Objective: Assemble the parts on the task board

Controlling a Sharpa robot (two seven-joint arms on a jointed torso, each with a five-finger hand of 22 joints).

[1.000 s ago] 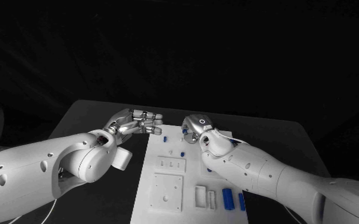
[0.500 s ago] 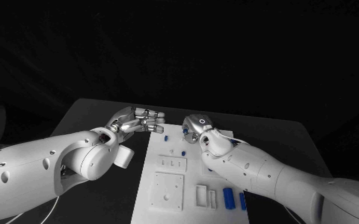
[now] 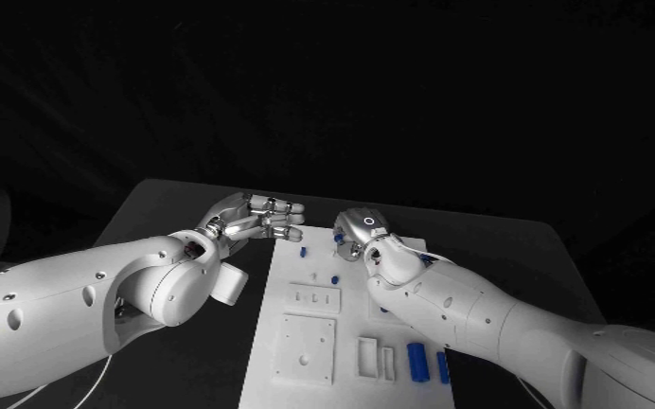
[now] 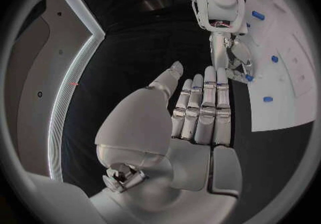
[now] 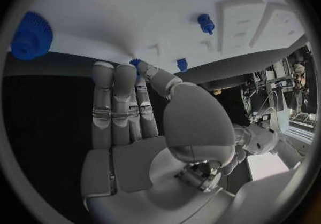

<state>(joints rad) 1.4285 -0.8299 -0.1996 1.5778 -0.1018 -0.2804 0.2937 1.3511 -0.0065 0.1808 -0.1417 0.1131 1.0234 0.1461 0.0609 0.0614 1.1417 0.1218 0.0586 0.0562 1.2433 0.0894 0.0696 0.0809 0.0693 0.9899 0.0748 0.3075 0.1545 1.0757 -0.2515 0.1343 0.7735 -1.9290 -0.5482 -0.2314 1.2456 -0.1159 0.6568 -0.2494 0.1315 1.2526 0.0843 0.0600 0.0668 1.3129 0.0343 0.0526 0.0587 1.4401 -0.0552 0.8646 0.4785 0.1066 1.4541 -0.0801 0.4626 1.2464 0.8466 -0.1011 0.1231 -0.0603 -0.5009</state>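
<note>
Hands are meeting near the far end of the task board [image 3: 327,333] in the head view, the white plate lying on the black table [image 3: 164,210]. The left hand [image 3: 253,221] is hovering just off the board's far left corner, its fingers held out straight and holding nothing that I can see. The right hand [image 3: 358,232] is reaching down onto the board's far end, next to a small blue part [image 3: 303,252]. Two long blue parts [image 3: 417,362] are lying side by side near the board's close right edge.

Looking from the left wrist, the left hand [image 4: 194,112] is showing straight fingers side by side and an empty palm, with the board [image 4: 294,47] beside it and the right hand [image 4: 234,61] touching down there.

Looking from the right wrist, the right hand [image 5: 134,101] is pressing its fingertips [image 5: 142,67] against a blue part at the board's edge; whether it is gripping that part, I cannot tell. A round blue knob [image 5: 30,36] is sitting well apart on the board [image 5: 147,10].
</note>
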